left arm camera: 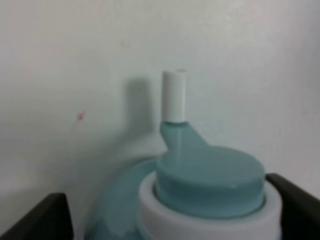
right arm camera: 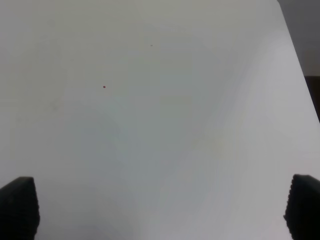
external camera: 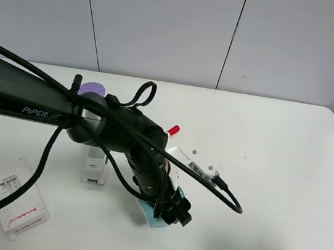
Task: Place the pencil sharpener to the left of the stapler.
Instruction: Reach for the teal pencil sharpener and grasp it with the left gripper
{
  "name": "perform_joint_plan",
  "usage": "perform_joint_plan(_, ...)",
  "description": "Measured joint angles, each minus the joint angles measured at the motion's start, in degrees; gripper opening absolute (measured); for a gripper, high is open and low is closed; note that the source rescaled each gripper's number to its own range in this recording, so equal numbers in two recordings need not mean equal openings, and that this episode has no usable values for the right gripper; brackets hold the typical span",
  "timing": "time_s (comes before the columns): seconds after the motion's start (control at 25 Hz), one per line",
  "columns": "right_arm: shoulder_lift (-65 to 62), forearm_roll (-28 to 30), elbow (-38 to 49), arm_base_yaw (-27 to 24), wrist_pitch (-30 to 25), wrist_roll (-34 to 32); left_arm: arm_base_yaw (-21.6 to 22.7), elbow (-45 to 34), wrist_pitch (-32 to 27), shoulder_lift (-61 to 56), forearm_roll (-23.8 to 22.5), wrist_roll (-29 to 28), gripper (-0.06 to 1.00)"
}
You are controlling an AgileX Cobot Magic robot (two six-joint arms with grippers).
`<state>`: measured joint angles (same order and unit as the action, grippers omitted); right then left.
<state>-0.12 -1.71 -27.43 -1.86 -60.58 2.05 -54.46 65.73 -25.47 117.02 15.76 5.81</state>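
Note:
The teal pencil sharpener [left arm camera: 210, 180] with its small white cap [left arm camera: 173, 95] stands between my left gripper's [left arm camera: 170, 215] dark fingers [left arm camera: 42, 220], which are spread to either side of it; one finger sits close to its white ring, while a gap shows at the other. From above, my left gripper [external camera: 170, 211] hangs over the pencil sharpener [external camera: 149, 217] near the table's front middle. The stapler [external camera: 94, 168] lies to the left of it, mostly covered by the arm. My right gripper [right arm camera: 160, 212] is open over bare table.
A purple-lidded jar [external camera: 92, 89] stands at the back left and a red marker [external camera: 174, 128] pokes out behind the arm. A flat white labelled box [external camera: 17, 203] lies at the front left. The white table [external camera: 271, 177] stretches to the right.

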Motion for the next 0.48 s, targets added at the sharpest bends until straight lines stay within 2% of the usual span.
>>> perform_joint_plan(0.28,0.0,0.0,0.0,0.0,0.0,0.0,0.0,0.0,0.0,0.0,-0.9,0.0,0.29)
perform_joint_plan(0.4,0.0,0.0,0.0,0.0,0.0,0.0,0.1,0.0,0.1,0.0,-1.3,0.1,0.46)
perform_joint_plan(0.48,0.0,0.0,0.0,0.0,0.0,0.0,0.1,0.0,0.1,0.0,-1.6,0.1,0.63)
